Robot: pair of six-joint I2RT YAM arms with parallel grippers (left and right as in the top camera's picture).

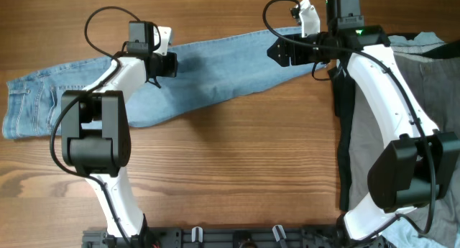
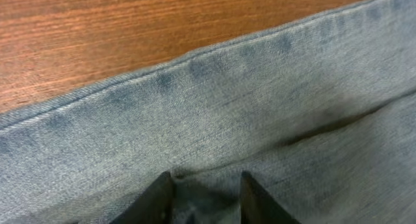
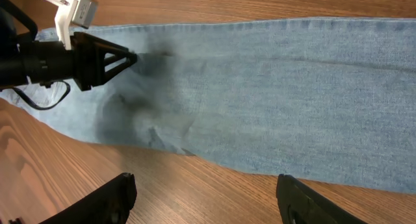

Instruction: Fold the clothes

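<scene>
Jeans (image 1: pixel 215 68) lie flat on table (image 1: pixel 237 169), stretched from 9 o'clock toward 1 o'clock in the overhead view, waist at 9. Left gripper (image 2: pixel 207 180) is closing on a denim fold mid-leg. Right gripper (image 3: pixel 205 182) has jaws wide apart, holding nothing, hovering by the leg's edge. Grey trousers (image 1: pixel 424 75) and black garment (image 1: pixel 346 147) at 3 o'clock.

The jeans (image 1: pixel 215 65) slip under the right arm at their far right end, so I can't see the hems. Grey trousers (image 1: pixel 442 83) run off the right edge, and a black garment (image 1: pixel 343 154) lies mostly beneath that arm. Up close, the left claw (image 2: pixel 207 180) is cropped below.
</scene>
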